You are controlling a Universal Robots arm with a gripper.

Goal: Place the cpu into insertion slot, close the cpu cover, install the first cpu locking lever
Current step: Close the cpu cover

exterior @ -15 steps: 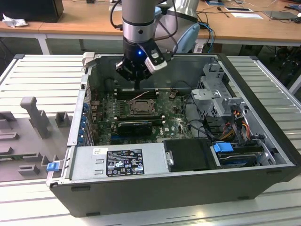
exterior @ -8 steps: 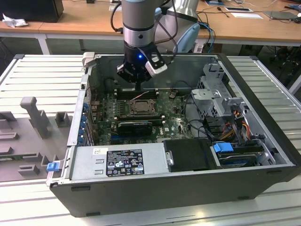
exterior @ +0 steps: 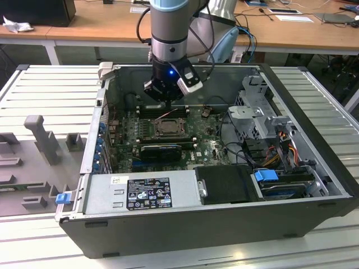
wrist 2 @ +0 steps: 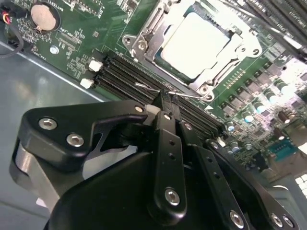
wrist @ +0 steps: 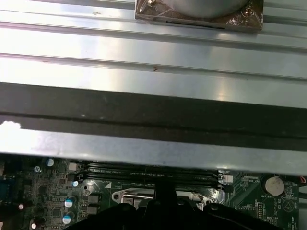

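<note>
Near the upper middle of the exterior view we see the gripper with jaws clenched empty above the insertion slot, the cpu seated under the closed cpu cover.

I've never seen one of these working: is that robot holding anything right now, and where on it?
It doesn't look so: the gripper is shut empty by the thin silver wire lever beside the silver-framed socket, near the lever's bent end.

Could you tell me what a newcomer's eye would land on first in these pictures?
Probably the gripper, lowered into the open computer case over the green circuit board. In the second wrist view its closed fingers sit empty by a thin wire lever beside the insertion slot, where the pale cpu sits under the closed cpu cover.
</note>
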